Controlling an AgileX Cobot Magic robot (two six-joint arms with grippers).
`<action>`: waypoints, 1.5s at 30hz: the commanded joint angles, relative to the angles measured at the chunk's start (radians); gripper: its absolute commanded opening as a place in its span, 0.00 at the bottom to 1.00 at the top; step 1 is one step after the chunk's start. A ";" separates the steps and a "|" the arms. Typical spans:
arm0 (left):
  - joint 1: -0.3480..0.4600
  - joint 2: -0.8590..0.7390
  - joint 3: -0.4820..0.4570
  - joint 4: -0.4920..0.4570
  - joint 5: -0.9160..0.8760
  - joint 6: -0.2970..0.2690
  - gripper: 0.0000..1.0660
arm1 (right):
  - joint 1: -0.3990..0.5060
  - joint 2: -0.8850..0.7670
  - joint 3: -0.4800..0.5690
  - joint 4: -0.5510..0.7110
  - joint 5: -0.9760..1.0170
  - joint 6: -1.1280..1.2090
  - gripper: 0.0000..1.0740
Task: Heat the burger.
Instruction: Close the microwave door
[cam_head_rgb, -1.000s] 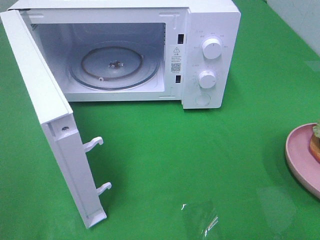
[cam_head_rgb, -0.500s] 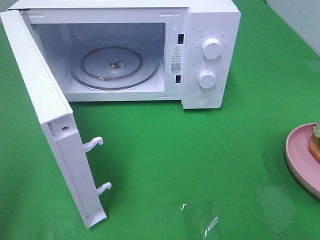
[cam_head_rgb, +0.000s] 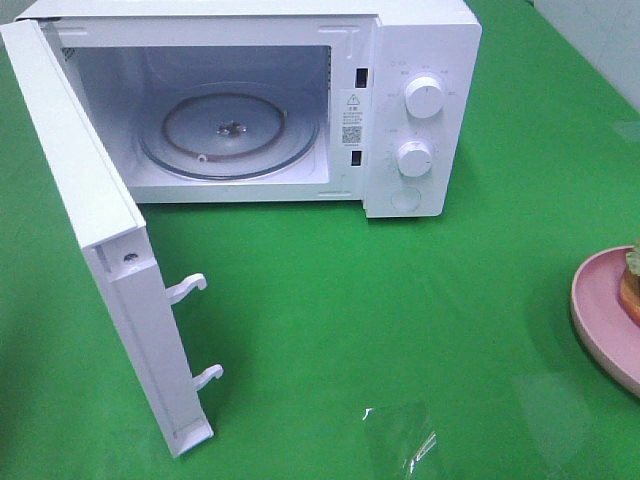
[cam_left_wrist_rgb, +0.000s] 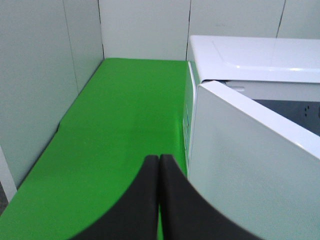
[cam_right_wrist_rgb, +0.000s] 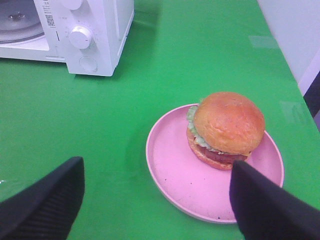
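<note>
Microwave (cam_head_rgb: 420, 60) door (cam_head_rgb: 100, 250) open, burger (cam_right_wrist_rgb: 226, 129) waiting on its pink plate (cam_right_wrist_rgb: 175, 175), well off to the right.

The right gripper (cam_right_wrist_rgb: 157, 200) hangs above the plate, fingers spread wide and empty; gripping the soft bun too hard could squash it or skid the plate. The left gripper (cam_left_wrist_rgb: 159, 165), pressed shut on nothing, sits just behind the door. Only the right wrist view shows the whole burger; the high camera catches a sliver but alone shows the bare turntable (cam_head_rgb: 228, 132).

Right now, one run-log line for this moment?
microwave door open | burger on pink plate | left gripper shut, empty | right gripper open
</note>
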 joint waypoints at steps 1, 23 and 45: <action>0.002 0.028 0.041 0.002 -0.159 0.000 0.00 | -0.004 -0.028 0.001 0.003 -0.010 -0.006 0.71; 0.002 0.655 0.147 0.475 -0.840 -0.318 0.00 | -0.004 -0.028 0.001 0.002 -0.010 -0.005 0.71; -0.050 0.927 0.035 0.705 -0.936 -0.401 0.00 | -0.003 -0.028 0.001 0.001 -0.010 -0.002 0.71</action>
